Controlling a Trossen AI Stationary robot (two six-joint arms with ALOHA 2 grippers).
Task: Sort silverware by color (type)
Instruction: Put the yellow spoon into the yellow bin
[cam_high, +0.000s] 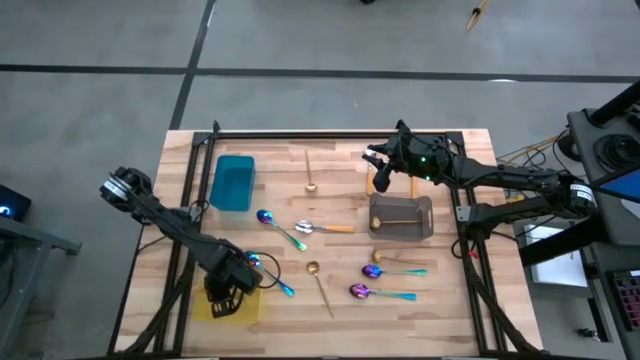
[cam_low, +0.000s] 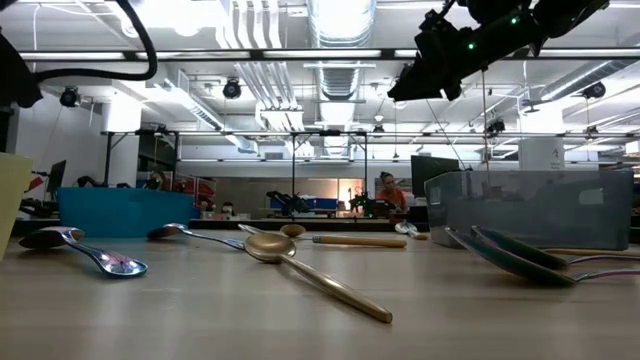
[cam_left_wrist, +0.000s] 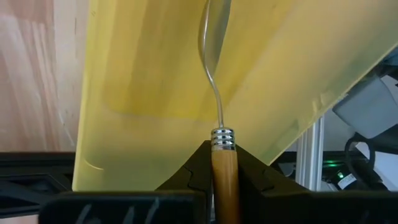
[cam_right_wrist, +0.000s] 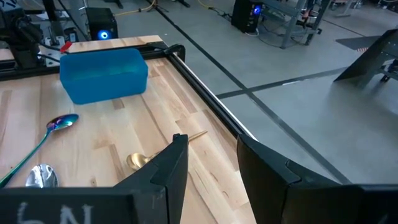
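Observation:
My left gripper (cam_high: 222, 292) hangs over the yellow tray (cam_high: 245, 308) at the near left, shut on a silver spoon with an orange handle (cam_left_wrist: 214, 37). The spoon's bowl points down toward the tray's floor (cam_left_wrist: 155, 81). My right gripper (cam_high: 378, 160) stands raised and open at the far right, above the grey tray (cam_high: 425, 215), nothing between its fingers (cam_right_wrist: 168, 168). Loose silverware lies flat on the wood: a blue-purple spoon (cam_high: 275, 226), an orange-handled one (cam_high: 325, 228), a gold one (cam_high: 320, 282), and two blue-purple ones (cam_high: 385, 270) (cam_high: 375, 292). My left gripper pinches the spoon's orange handle (cam_left_wrist: 225, 180) between its two fingers, just behind the ribbed metal collar. The fingers slant down from above, and the spoon runs on along them, bowl end lowest. Whether the bowl touches the tray's floor I cannot tell.
A teal tray (cam_high: 233, 182) stands at the far left. A gold spoon (cam_high: 402, 221) lies in the grey tray and another (cam_high: 310, 172) on the far middle of the table. One more blue-purple spoon (cam_high: 272, 272) lies just right of my left gripper. A black frame (cam_high: 330, 134) borders the table.

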